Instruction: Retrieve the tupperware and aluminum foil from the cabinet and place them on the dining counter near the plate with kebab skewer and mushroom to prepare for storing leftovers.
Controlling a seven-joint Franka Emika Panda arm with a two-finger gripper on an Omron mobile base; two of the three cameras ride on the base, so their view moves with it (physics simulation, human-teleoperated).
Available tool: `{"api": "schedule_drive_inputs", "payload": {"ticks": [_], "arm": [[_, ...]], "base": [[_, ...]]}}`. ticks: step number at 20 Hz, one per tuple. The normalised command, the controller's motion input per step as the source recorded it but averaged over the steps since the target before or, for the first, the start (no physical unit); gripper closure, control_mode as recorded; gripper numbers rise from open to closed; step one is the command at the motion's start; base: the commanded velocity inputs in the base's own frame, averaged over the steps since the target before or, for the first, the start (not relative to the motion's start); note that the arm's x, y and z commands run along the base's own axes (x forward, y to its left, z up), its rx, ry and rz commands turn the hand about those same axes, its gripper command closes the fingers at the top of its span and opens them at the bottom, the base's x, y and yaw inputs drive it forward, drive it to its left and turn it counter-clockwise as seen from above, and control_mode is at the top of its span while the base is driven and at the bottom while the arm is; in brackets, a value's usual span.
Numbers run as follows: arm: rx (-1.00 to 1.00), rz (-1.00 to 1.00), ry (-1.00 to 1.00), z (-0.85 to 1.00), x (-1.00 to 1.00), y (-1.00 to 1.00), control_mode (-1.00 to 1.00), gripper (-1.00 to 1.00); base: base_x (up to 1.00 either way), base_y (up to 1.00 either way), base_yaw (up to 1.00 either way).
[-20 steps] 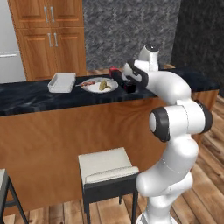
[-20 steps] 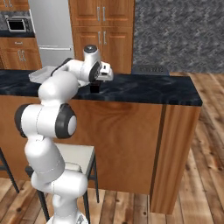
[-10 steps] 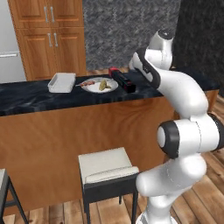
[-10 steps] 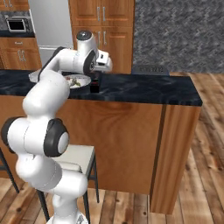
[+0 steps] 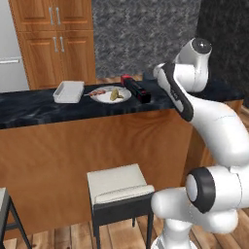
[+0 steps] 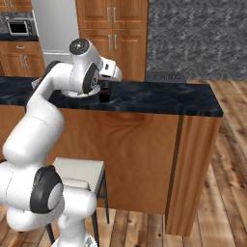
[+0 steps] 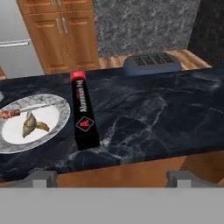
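Lying flat on the dark marble counter (image 7: 144, 118), the black aluminum foil box (image 7: 83, 110) sits just beside the plate (image 7: 54, 124) holding kebab skewer (image 7: 17, 113) and mushroom (image 7: 31, 124). The white tupperware (image 5: 69, 91) rests left of the plate. The pincer (image 7: 107, 177) hangs released, fingertips spread, gripping nothing.

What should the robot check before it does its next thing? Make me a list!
1. Foil box lying flat on the counter, beside the plate: ok.
2. White tupperware on the counter, on the plate's other side: ok.
3. Skewer and mushroom on the plate: ok.
4. Gripper open, holding nothing: ok.
5. Gripper pulled back off the counter: ok.
6. Box touching the plate's rim: cannot tell.
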Motion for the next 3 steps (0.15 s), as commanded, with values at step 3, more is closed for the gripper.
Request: {"api": "schedule_drive_inputs", "payload": {"ticks": [3], "arm": [[0.04, 0.00, -0.16, 0.00, -0.42, -0.32, -1.00, -1.00]], "base": [[0.00, 0.00, 0.00]]}}
